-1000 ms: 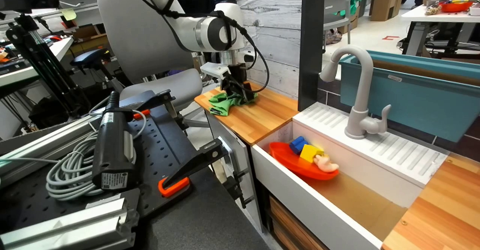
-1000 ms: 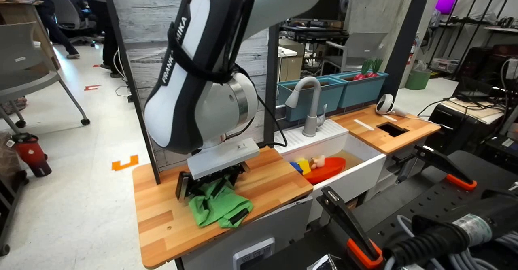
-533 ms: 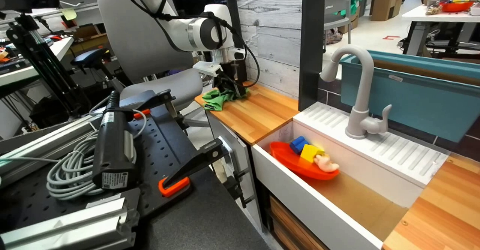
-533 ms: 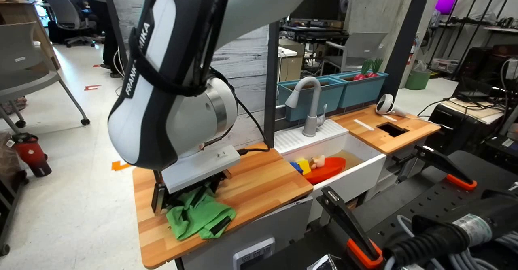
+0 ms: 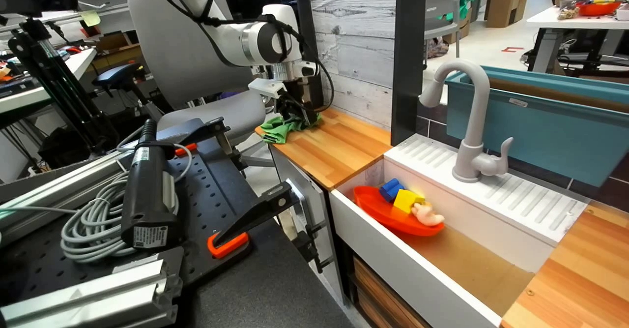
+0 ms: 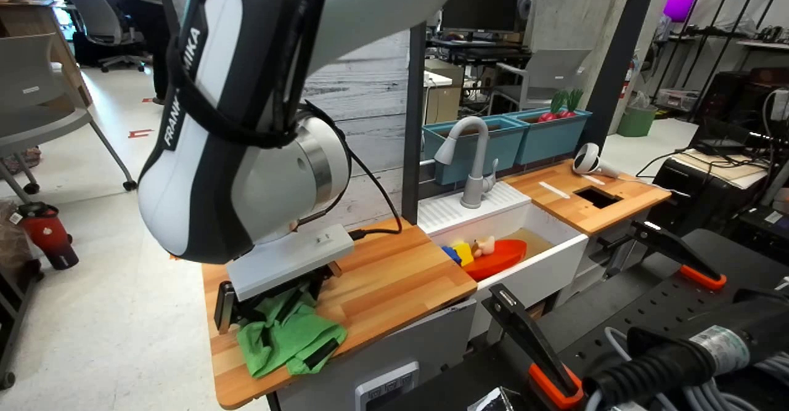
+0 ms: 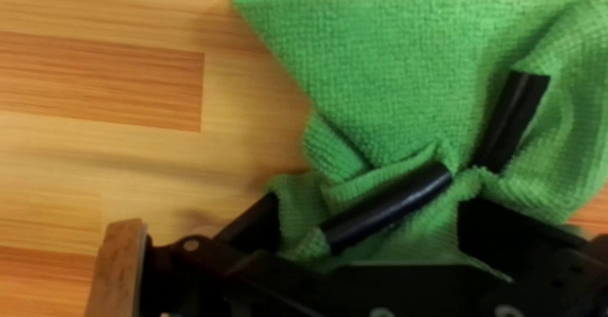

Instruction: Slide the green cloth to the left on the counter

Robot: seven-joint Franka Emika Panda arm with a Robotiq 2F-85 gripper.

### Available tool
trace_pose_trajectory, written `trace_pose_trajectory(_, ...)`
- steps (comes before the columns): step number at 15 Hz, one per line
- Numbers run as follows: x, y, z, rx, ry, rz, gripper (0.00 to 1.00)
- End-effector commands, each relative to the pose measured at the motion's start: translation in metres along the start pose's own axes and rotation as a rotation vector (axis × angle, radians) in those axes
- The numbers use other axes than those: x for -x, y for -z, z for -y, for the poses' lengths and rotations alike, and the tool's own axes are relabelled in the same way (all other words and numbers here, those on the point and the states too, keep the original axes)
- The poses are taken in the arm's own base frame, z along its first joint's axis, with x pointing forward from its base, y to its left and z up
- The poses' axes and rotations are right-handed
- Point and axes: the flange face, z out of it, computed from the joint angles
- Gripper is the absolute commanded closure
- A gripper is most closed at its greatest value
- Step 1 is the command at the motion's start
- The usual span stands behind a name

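Note:
The green cloth (image 5: 277, 130) lies crumpled near the end of the wooden counter (image 5: 339, 146). It also shows in an exterior view (image 6: 290, 340), close to the counter's left and front edges. In the wrist view the cloth (image 7: 394, 79) has black strips on it and fills the space between the fingers. My gripper (image 7: 369, 219) is low over the counter, its two fingers wide apart with bunched cloth between them. In both exterior views the gripper (image 5: 297, 117) (image 6: 277, 303) stands over the back part of the cloth. The fingertips are partly hidden by cloth and the arm.
A white sink (image 6: 524, 294) beside the counter holds a red boat (image 6: 493, 260) with small toys. A grey faucet (image 5: 471, 121) stands behind it. A grey wood-pattern panel (image 5: 354, 47) rises behind the counter. Black clamps (image 6: 530, 343) and a dark cart (image 5: 245, 288) lie in front.
My gripper and the green cloth have slid together to the left along the counter in both exterior views, toward its outer end. The motion is smaller in the last half second.

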Motion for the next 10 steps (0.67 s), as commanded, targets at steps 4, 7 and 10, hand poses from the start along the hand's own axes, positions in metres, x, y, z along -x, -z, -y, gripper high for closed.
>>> trace_pose_trajectory(4,0.012,0.068,0.008,-0.028,-0.001,-0.006,0.0)
trace_pose_trajectory(7,0.02,0.114,0.005,-0.048,-0.002,-0.037,0.0)
trace_pose_trajectory(10,0.032,0.159,-0.007,-0.078,-0.001,-0.056,0.0)
